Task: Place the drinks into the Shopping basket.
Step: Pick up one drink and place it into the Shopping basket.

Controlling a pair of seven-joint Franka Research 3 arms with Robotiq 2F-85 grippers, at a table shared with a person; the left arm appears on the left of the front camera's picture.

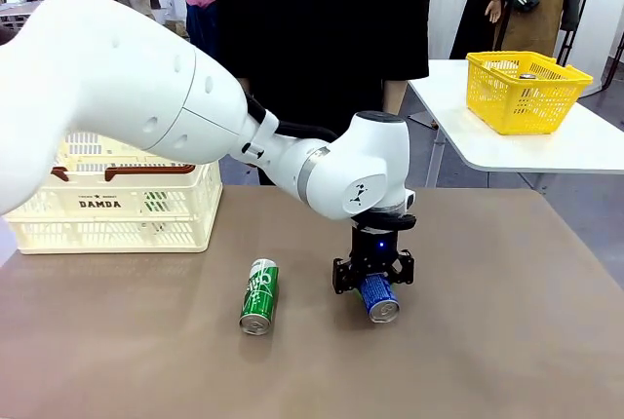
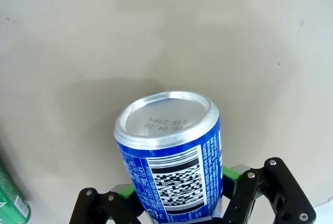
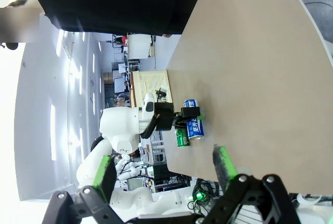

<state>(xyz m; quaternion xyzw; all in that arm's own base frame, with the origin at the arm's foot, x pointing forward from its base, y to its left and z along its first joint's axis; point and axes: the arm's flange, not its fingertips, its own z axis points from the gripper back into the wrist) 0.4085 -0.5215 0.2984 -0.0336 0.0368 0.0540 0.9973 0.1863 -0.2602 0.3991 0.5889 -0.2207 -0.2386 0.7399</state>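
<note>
The blue drink can lies on its side on the brown table, silver end toward me. My left gripper stands over it from above and is shut on it. In the left wrist view the green pads press both sides of the blue can inside my left gripper. The green can lies on its side a little to the left, and its edge shows in the corner. The cream Shopping basket stands at the far left. My right gripper hangs open, off to the side, with nothing in it.
A person in black stands at the far side of the table. A yellow basket sits on a separate white table at the back right. The brown table top lies bare to the right of the cans.
</note>
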